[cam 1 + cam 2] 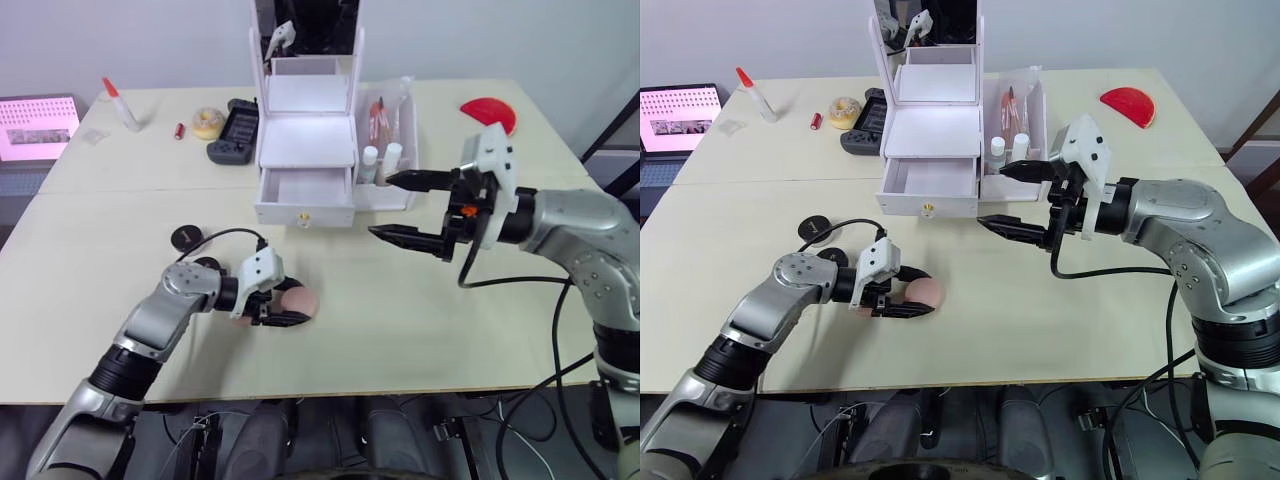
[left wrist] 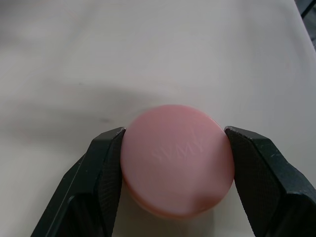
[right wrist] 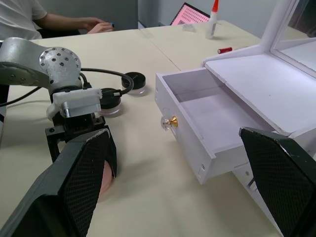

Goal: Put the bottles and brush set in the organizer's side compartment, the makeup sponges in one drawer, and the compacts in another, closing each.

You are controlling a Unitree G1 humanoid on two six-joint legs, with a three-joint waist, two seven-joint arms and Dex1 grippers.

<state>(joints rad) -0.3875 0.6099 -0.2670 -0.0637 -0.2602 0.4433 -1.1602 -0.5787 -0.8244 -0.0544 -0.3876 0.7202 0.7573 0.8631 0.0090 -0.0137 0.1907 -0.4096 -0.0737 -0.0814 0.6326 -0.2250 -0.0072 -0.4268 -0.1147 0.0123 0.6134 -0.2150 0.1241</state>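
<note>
Pink, smooth round sponge (image 2: 177,160) between textured black left fingers (image 2: 101,177); right fingers (image 1: 412,235) wide, near white drawer (image 1: 305,195).

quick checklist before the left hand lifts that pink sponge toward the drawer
1. Left hand closed around the pink makeup sponge: ok, both fingers touch its sides.
2. Sponge off the table: not ok, it rests on it.
3. Drawer open and empty: ok.
4. Right hand clear of the drawer front: cannot tell, it hangs open close beside it.
5. Black compacts out of the lift path: ok, they lie behind the left hand.
</note>
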